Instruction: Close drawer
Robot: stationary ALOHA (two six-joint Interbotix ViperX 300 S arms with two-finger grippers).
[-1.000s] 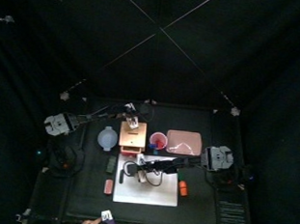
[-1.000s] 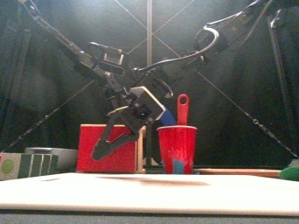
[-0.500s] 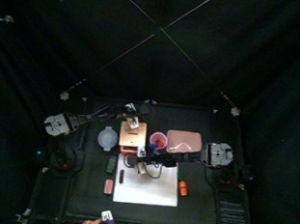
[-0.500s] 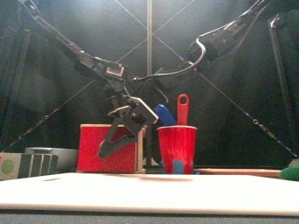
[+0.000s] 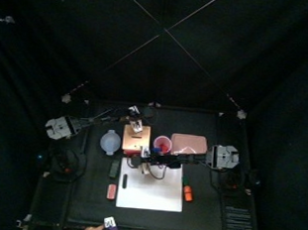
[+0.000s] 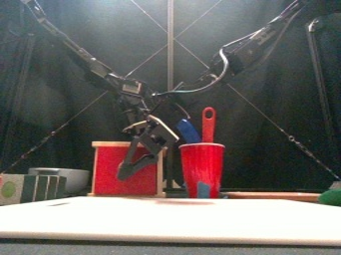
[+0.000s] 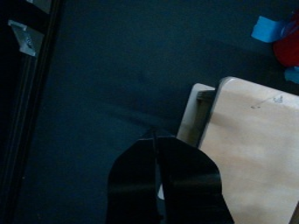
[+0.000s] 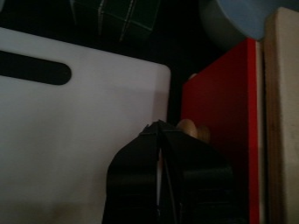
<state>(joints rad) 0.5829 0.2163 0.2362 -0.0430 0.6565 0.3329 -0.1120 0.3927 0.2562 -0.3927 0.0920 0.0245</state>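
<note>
Drawer (image 8: 222, 96) in the small wooden box (image 7: 251, 149) behind the white board (image 8: 82, 131) — light, stiff, should slide; push its red front by the knob (image 8: 191, 131). Right gripper (image 8: 158, 131) shut, nearly at knob; left gripper (image 7: 156, 140) shut, empty.

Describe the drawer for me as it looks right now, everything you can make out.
The drawer shows a flat red front with a small round wooden knob, set in a pale wooden box standing upright behind the white board. The right end effector, jaws shut, points at the front right beside the knob; contact cannot be told, nor how far out the drawer stands.
</note>
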